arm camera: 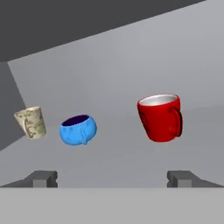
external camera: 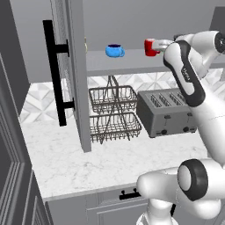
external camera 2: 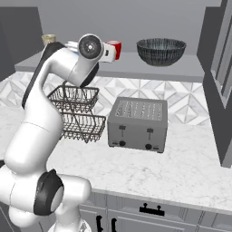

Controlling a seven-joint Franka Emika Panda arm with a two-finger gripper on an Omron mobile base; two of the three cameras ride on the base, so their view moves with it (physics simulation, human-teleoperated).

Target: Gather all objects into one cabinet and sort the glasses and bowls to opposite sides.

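Note:
On the flat grey shelf (external camera: 118,66) of the open cabinet stand a squat blue cup (arm camera: 78,130), a red mug (arm camera: 160,117) with its handle to the right, and a cream cup (arm camera: 31,123) at the far left. A wide dark grey ribbed bowl (external camera 2: 161,51) sits further right on the same shelf (external camera 2: 149,69). My gripper (arm camera: 113,178) is open and empty. It hovers at shelf height just in front of the red mug (external camera: 150,47), apart from it. The whitish shallow bowl is out of view.
The cabinet door (external camera: 74,74) with its long black bar handle (external camera: 55,72) stands open on the left. Below the shelf, a two-tier wire basket (external camera: 113,114) and a grey toaster (external camera: 165,112) sit on the marble counter (external camera: 88,162). Another open door (external camera 2: 218,81) hangs at the right.

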